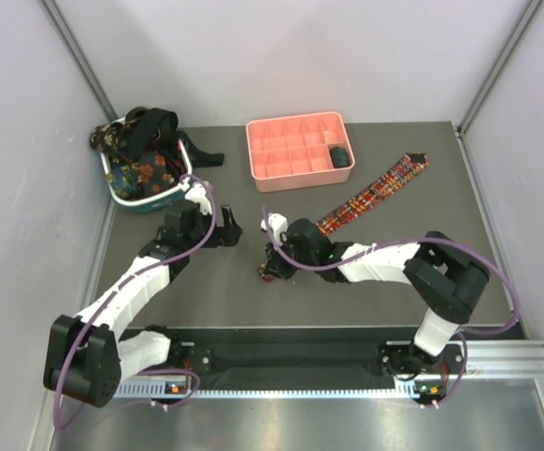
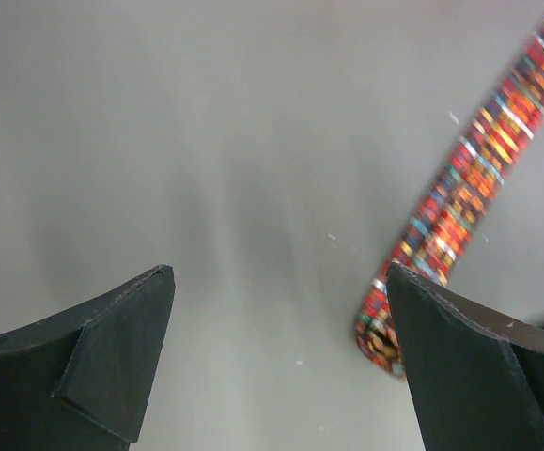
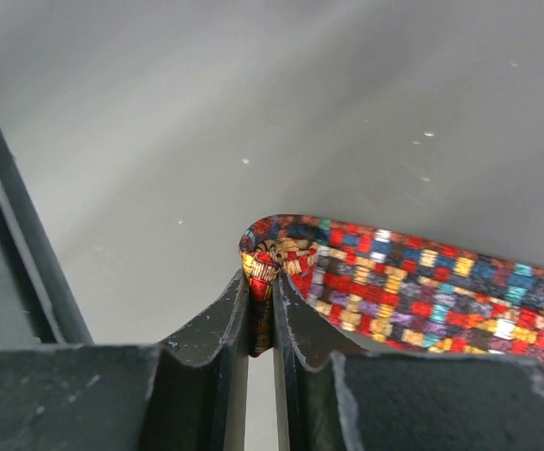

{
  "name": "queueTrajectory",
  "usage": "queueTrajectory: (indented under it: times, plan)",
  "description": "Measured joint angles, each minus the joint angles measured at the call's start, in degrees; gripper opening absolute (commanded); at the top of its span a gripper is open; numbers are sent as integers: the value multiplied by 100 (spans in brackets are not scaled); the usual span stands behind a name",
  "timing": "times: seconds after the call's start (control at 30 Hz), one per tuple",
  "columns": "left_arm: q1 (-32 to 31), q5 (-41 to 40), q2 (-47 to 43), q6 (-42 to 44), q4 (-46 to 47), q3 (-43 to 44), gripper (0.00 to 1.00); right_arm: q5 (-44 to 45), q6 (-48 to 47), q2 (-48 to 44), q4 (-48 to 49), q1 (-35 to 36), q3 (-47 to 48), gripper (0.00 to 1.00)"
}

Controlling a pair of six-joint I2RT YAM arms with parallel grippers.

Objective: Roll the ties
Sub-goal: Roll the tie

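At the far left a teal-and-white basket (image 1: 126,193) sits on the grey table (image 1: 365,289), heaped with dark floral ties (image 1: 145,169) in red and green print; a plain black tie (image 1: 204,156) trails out of it onto the table towards the right.

Just right of the basket the left gripper (image 1: 230,231) hangs over bare table with its jaws spread wide and nothing between them; in the left wrist view the left gripper (image 2: 276,282) frames only grey surface, with the rolled end of the plaid tie (image 2: 469,188) just beside its right finger.

Beyond, at the back centre, a pink tray (image 1: 272,178) holds a small black bundle (image 1: 340,157) in one of its right-hand compartments; it is too small to make out.

Near the table's middle the right gripper (image 1: 273,263) is clenched on the end of the plaid tie (image 1: 375,193); the right wrist view shows the right gripper (image 3: 273,282) pinching a tight fold of the fabric, which curls round its fingertips.

The plaid tie (image 3: 422,282) is a narrow band of small red, yellow, blue and dark checks; from the grip it runs flat and nearly straight, diagonally back and to the right, its far end lying right of the tray.
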Motion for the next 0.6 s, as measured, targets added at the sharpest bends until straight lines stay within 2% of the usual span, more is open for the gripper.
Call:
queueTrajectory:
  times: [0.1,0.4,0.6]
  plan:
    - [-101,387,63,85,284,-173,99,-503,323,63,227,-341,-72,8]
    - [-732,704,90,588,1471,-1019,99,-1838,1281,688,1126,-1172,-269,6]
    - [-1303,850,59,1322,1530,-1141,99,-2245,1690,901,1569,-1429,-415,6]
